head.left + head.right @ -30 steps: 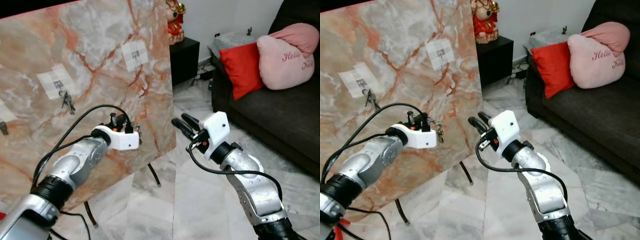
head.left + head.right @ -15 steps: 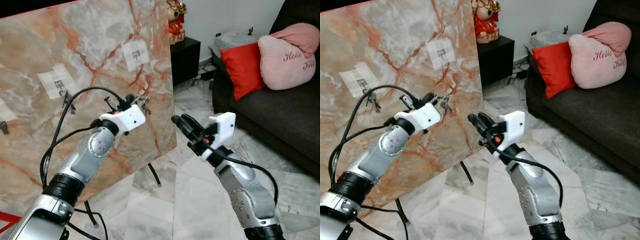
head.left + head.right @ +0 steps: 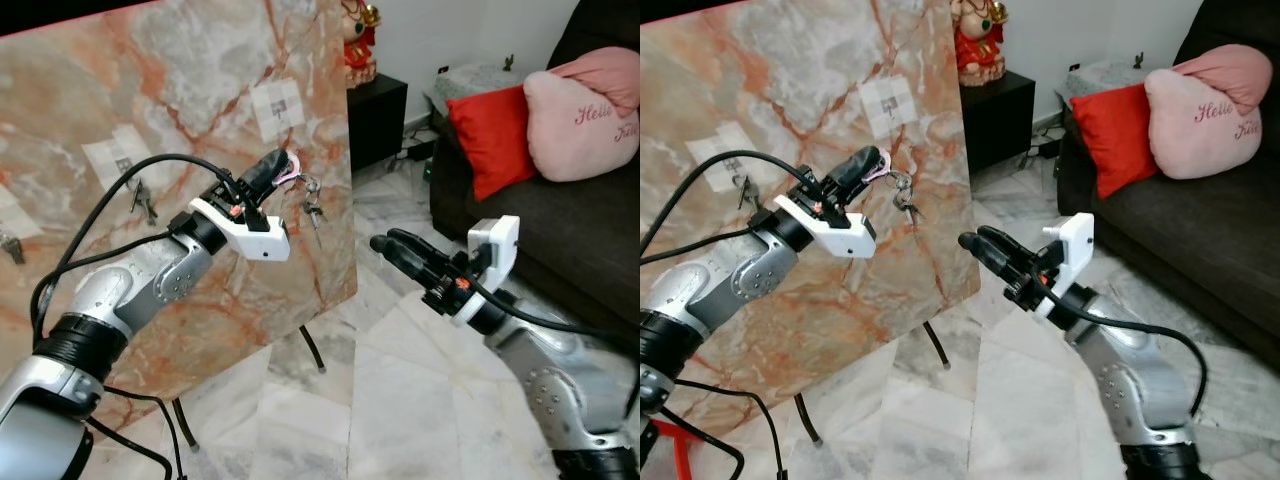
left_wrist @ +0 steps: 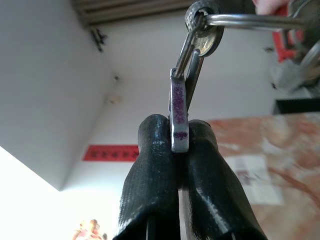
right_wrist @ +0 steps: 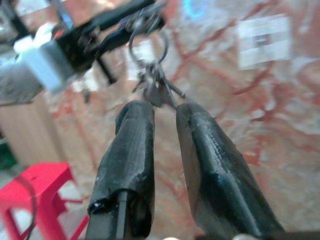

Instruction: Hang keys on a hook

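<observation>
So our left gripper is up in front of the marble board, pretty much at the height of the white label stuck on its upper right part, just below that label. Its jaws are pinched tight on a flat purple tag, and from that tag a ring carries the keys, which dangle off the fingertips in the air in front of the board's face, near its right edge. In the left wrist view we get both black fingers pressed together on the tag with no gap at all, and the metal ring running off from the top of it.

Our right gripper is off to the right of the board, lower than the keys and well apart from them, pointing back toward the board. Its jaws are a little apart with nothing between them; in the right wrist view the keys hang just past the two fingertips, board behind.

Over on the board's left part there's another white label with a second set of keys already hanging under it. Past the board's right edge sits a dark sofa with a red cushion and a pink one.
</observation>
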### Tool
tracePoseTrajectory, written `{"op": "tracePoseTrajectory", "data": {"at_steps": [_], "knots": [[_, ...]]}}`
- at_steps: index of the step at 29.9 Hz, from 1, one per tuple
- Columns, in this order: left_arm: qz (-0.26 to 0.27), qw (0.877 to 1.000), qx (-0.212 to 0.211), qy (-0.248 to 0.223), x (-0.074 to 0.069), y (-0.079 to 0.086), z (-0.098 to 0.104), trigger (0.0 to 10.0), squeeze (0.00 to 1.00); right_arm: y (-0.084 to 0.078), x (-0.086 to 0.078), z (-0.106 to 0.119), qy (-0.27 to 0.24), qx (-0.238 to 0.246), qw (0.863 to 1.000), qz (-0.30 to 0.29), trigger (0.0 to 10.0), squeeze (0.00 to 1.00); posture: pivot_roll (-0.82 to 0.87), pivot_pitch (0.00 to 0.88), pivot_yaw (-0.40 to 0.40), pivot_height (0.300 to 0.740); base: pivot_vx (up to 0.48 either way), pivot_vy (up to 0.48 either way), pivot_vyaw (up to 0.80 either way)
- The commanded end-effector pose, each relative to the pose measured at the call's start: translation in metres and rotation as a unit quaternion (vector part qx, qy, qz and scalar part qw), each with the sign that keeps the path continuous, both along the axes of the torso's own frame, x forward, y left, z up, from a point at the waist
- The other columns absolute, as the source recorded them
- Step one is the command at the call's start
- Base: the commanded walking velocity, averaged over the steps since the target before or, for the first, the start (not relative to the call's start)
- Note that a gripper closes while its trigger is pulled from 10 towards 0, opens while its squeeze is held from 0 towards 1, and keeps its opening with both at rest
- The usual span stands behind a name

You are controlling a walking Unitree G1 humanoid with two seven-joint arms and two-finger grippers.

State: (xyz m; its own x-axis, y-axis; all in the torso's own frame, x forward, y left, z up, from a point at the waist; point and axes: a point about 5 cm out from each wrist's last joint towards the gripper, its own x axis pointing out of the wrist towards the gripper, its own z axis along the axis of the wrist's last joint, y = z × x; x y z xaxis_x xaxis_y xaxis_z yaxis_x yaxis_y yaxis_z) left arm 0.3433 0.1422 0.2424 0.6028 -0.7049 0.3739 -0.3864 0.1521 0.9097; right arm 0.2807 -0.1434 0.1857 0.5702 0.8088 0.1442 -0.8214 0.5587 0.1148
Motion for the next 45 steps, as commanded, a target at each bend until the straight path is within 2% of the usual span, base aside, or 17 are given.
{"op": "tracePoseTrajectory", "data": {"at_steps": [1, 4, 8, 17, 21, 24, 27, 32, 36, 40, 45], "knots": [[-0.032, 0.999, 0.031, -0.023, -0.003, -0.006, -0.001, 10.0, 0.0, 0.003, -0.002, 0.0, -0.006, -0.015, 0.999, 0.038, 10.0, 0.0, 0.04, 0.0, 0.078, 0.74, 0.0, 0.0, 0.0], [-0.053, 0.996, 0.061, -0.034, -0.006, -0.01, -0.016, 10.0, 0.0, 0.001, -0.001, -0.004, -0.004, -0.044, 0.998, 0.054, 10.0, 0.0, 0.04, 0.0, 0.075, 0.74, 0.0, 0.0, 0.0], [-0.072, 0.994, 0.076, -0.029, -0.009, -0.013, -0.034, 10.0, 0.0, -0.001, -0.005, -0.004, -0.01, -0.077, 0.994, 0.075, 10.0, 0.0, 0.04, 0.0, 0.078, 0.74, 0.0, 0.0, 0.0], [-0.093, 0.993, 0.07, -0.031, -0.01, -0.017, -0.038, 10.0, 0.0, -0.011, -0.007, -0.004, -0.024, -0.125, 0.988, 0.093, 10.0, 0.0, 0.04, 0.0, 0.079, 0.74, 0.0, 0.0, 0.0], [-0.128, 0.989, 0.063, -0.034, -0.016, -0.022, -0.037, 10.0, 0.0, -0.024, 0.006, -0.004, -0.035, -0.161, 0.985, 0.048, 10.0, 0.0, 0.04, 0.0, 0.08, 0.74, 0.0, 0.0, 0.0], [-0.152, 0.985, 0.071, -0.031, -0.022, -0.027, -0.039, 10.0, 0.0, -0.028, 0.011, 0.001, -0.043, -0.161, 0.985, 0.04, 10.0, 0.0, 0.04, 0.0, 0.08, 0.74, 0.0, 0.0, 0.0], [-0.167, 0.984, 0.061, -0.028, -0.025, -0.03, -0.039, 10.0, 0.0, -0.028, 0.01, 0.003, -0.05, -0.162, 0.984, 0.05, 10.0, 0.0, 0.04, 0.0, 0.08, 0.74, 0.0, 0.0, 0.0], [-0.204, 0.976, 0.072, -0.025, -0.034, -0.038, -0.038, 10.0, 0.0, -0.026, 0.006, 0.006, -0.056, -0.137, 0.985, 0.088, 10.0, 0.0, 0.05, 0.004, 0.081, 0.74, 0.0, 0.0, 0.0], [-0.201, 0.976, 0.078, -0.025, -0.033, -0.038, -0.04, 10.0, 0.0, -0.02, -0.003, 0.011, -0.062, -0.116, 0.982, 0.136, 10.0, 0.0, 0.05, 0.004, 0.081, 0.74, 0.0, 0.0, 0.0], [-0.201, 0.976, 0.08, -0.023, -0.033, -0.039, -0.04, 10.0, 0.0, -0.02, -0.005, 0.013, -0.062, -0.103, 0.982, 0.146, 10.0, 0.0, 0.05, 0.009, 0.082, 0.74, 0.0, 0.0, 0.0], [-0.194, 0.977, 0.082, -0.02, -0.032, -0.038, -0.041, 10.0, 0.0, -0.025, -0.008, 0.011, -0.054, -0.109, 0.979, 0.162, 10.0, 0.0, 0.05, 0.011, 0.082, 0.74, 0.0, 0.0, 0.0]]}}
